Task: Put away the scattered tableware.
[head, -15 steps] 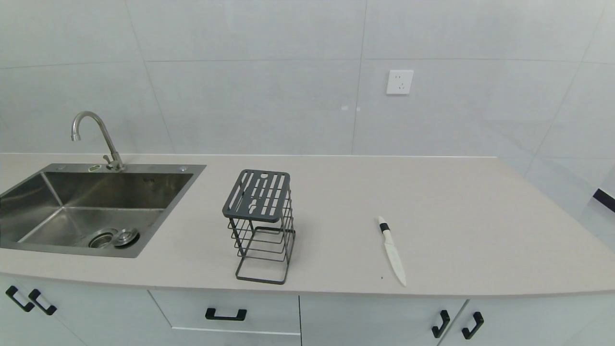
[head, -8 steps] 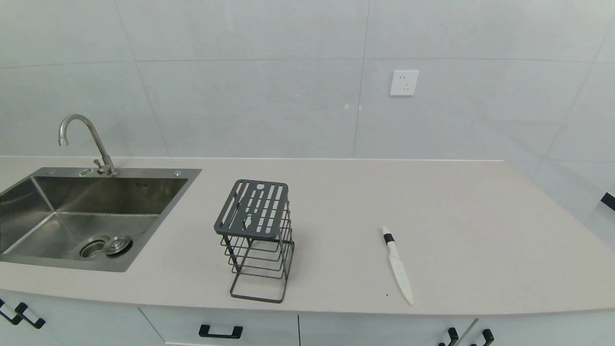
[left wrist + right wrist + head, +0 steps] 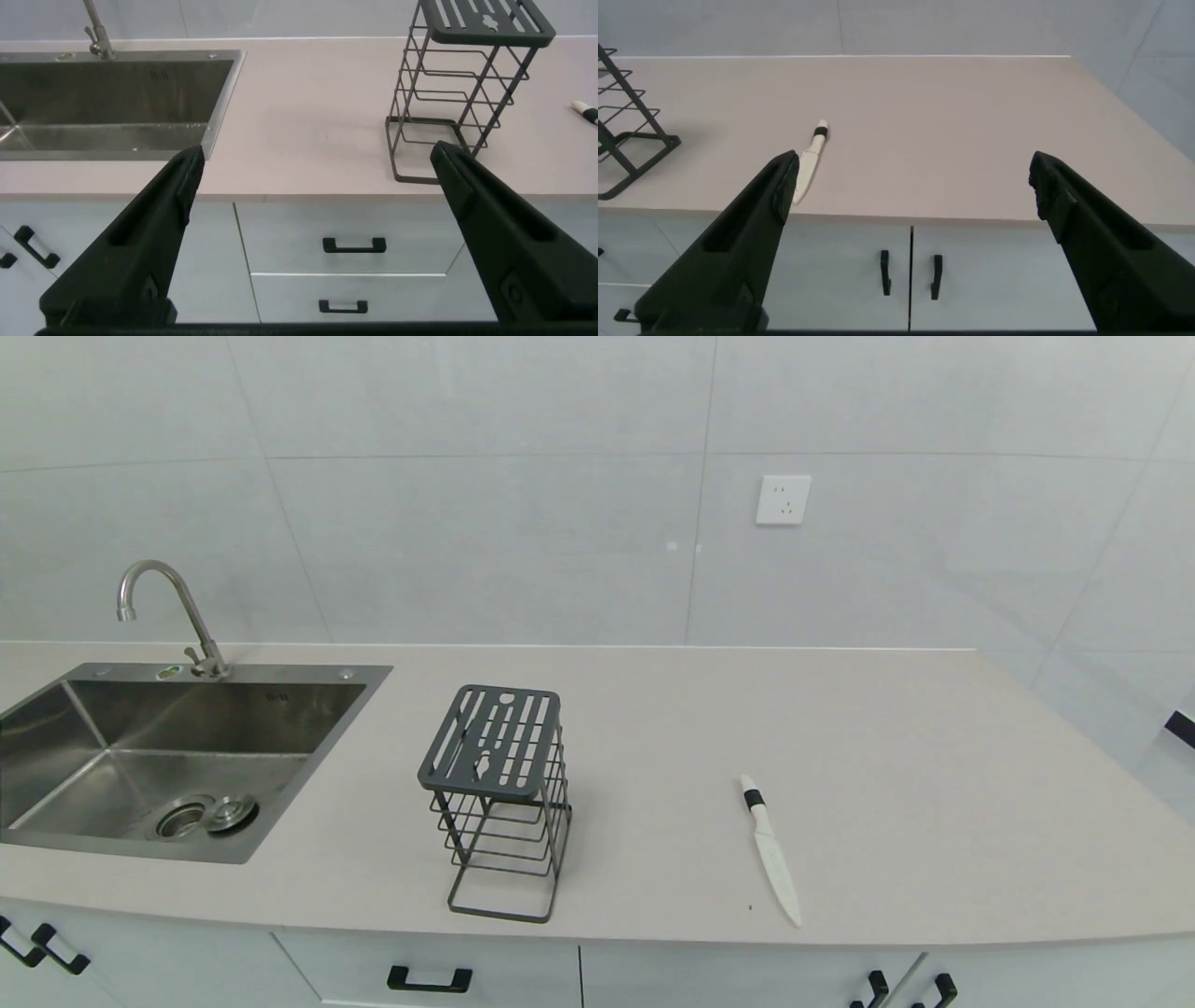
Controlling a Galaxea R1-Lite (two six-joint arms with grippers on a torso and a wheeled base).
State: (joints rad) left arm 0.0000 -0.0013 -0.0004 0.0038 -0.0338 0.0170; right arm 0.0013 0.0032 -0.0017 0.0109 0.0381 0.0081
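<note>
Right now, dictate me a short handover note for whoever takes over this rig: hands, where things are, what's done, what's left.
Left hand: open, empty, held off the counter's front edge, facing the rack.
Right hand: open, empty, off the front edge, facing the knife.
White knife with a black band: lying flat on the beige countertop near its front edge, to the right of and apart from the dark grey wire rack with a slotted top.
Done: nothing; the rack's slots are empty.
Left: pick up the knife, probably with the right hand, which is nearer, and slot it into the rack.
</note>
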